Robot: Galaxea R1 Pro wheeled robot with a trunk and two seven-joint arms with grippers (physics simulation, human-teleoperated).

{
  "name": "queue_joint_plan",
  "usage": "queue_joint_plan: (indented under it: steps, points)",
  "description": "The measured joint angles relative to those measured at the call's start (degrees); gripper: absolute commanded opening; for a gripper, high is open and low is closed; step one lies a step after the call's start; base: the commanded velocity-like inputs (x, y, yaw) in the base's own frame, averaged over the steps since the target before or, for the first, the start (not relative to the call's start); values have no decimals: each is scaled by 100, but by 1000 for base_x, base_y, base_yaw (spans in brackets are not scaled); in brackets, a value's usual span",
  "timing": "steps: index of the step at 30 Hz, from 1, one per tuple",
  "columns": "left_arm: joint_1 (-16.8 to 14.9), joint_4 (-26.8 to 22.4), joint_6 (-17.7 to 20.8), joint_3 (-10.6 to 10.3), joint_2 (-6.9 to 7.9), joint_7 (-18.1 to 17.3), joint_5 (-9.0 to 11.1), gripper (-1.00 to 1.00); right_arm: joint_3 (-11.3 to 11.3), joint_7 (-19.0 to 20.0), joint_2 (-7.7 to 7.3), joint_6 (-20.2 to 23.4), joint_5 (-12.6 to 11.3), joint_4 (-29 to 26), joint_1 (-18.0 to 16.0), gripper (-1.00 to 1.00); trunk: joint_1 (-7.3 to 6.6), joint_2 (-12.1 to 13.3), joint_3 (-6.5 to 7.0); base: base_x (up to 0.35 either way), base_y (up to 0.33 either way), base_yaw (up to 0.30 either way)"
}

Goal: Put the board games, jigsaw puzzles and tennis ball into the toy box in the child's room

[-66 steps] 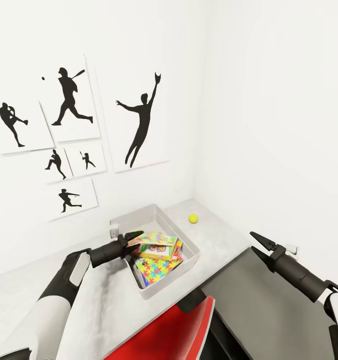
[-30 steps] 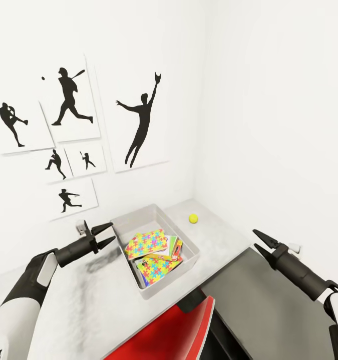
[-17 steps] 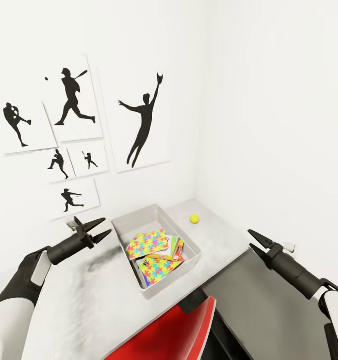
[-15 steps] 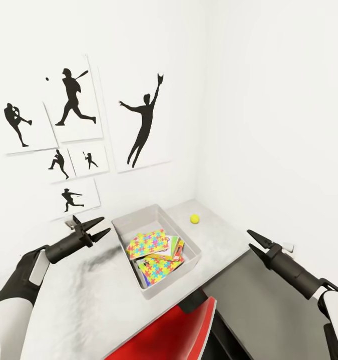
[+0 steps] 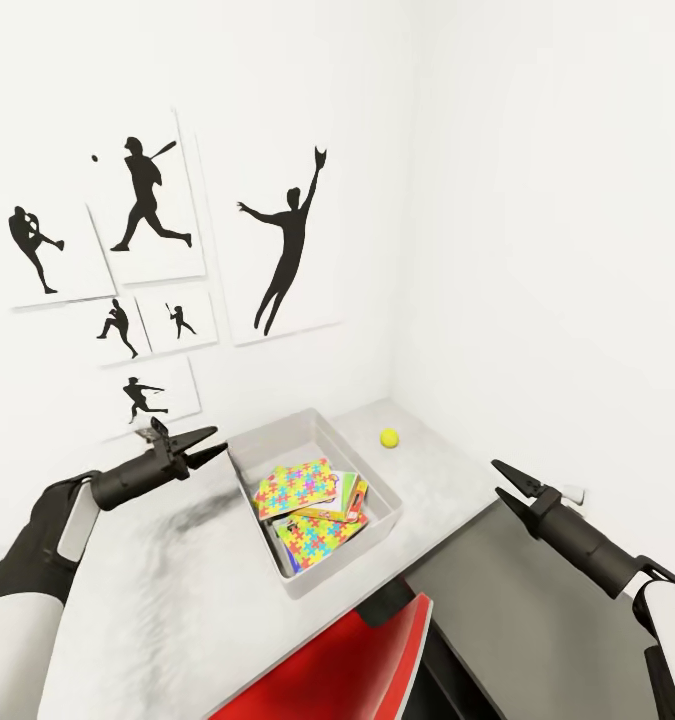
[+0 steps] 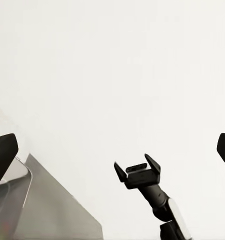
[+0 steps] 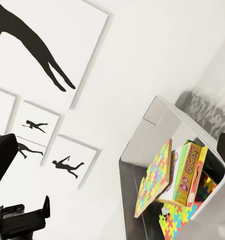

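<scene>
The light grey toy box (image 5: 344,566) stands on the white table (image 5: 167,610) by the wall. Inside it, one jigsaw puzzle (image 5: 294,486) leans on top, a second jigsaw puzzle (image 5: 317,531) lies lower, and the Skip-Bo board game (image 5: 353,495) sits between them. The right wrist view shows the same toy box (image 7: 142,150), puzzle (image 7: 155,177) and Skip-Bo box (image 7: 191,167). Beyond the box, near the corner, rests the tennis ball (image 5: 388,437). My left gripper (image 5: 215,441) hovers open just left of the box. My right gripper (image 5: 497,477) is open over the lower unit.
A dark grey-topped lower unit (image 5: 537,620) adjoins the table on the right. A red chair back (image 5: 347,660) sits close in front. Baseball silhouette pictures (image 5: 277,240) hang on the wall behind the table.
My left gripper let go of the jigsaw puzzle, which now lies in the toy box, and drew back left and slightly up. The right gripper shifted a little left.
</scene>
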Motion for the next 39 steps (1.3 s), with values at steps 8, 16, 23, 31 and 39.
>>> queue_joint_plan:
  steps: [8, 16, 23, 31, 39]
  points:
    - [91, -375, -18, -196, 4, 0, -4, 100, 0, 0, 0, 0, 0, 0, 0, 100, 0, 0, 0, 0, 0, 0]
    - [194, -467, -42, -191, 13, 0, -10, 100, -8, 0, 0, 0, 2, 8, 0, 100, 0, 0, 0, 0, 0, 0]
    - [235, -471, -42, -164, 14, 8, -25, 100, -9, 0, -4, 0, 7, 9, 0, 100, 0, 0, 0, 0, 0, 0]
    - [238, -465, -37, -151, 15, 8, -26, 100, -9, 0, -6, 0, 8, 9, 0, 100, 0, 0, 0, 0, 0, 0]
    - [240, -464, -36, -150, 15, 9, -24, 100, -9, -1, -2, 0, 9, 9, 0, 100, 0, 0, 0, 0, 0, 0]
